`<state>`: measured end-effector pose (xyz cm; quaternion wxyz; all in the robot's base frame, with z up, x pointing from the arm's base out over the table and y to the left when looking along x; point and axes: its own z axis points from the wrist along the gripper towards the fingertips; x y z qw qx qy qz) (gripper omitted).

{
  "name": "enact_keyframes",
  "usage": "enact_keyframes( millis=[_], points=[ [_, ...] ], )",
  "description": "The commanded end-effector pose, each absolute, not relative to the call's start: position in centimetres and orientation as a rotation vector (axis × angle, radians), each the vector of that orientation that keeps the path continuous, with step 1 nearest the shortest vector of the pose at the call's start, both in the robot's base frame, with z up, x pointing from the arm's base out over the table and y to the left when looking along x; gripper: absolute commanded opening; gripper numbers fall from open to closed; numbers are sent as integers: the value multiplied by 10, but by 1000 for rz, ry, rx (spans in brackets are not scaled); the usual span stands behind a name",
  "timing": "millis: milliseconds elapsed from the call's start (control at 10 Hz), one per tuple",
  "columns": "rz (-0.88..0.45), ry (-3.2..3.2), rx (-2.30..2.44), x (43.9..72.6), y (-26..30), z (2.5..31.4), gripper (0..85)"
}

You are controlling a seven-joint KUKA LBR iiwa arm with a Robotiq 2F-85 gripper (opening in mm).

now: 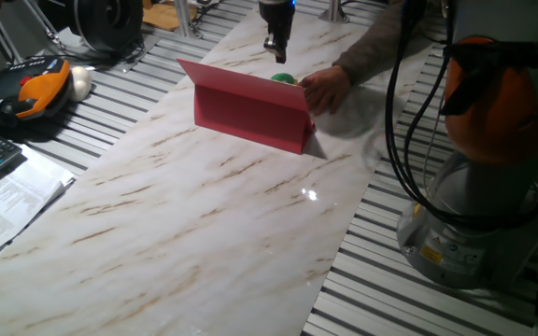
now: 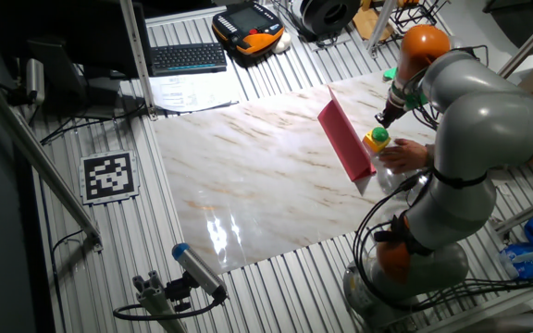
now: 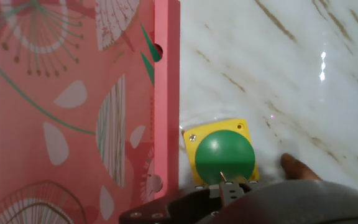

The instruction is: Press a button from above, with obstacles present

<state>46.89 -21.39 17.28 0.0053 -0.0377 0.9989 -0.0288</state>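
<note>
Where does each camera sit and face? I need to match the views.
One fixed view: low across the table, facing the red board; gripper and arm base show.
The other fixed view: high, adjacent side; whole arm shows.
Hand view: straight down on the button; gripper tip shows.
All share board and button.
</note>
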Motion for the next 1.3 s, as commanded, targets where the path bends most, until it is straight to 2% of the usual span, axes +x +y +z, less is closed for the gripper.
enact_keyframes(
  millis=[0,600,1000,1200],
  points=[
    [-82,3125,-109,468,-214,173,0],
    [-50,3157,-141,464,-211,170,0],
    [-89,3139,-150,462,-212,172,0],
    [-155,3107,-189,462,-212,172,0]
  ],
)
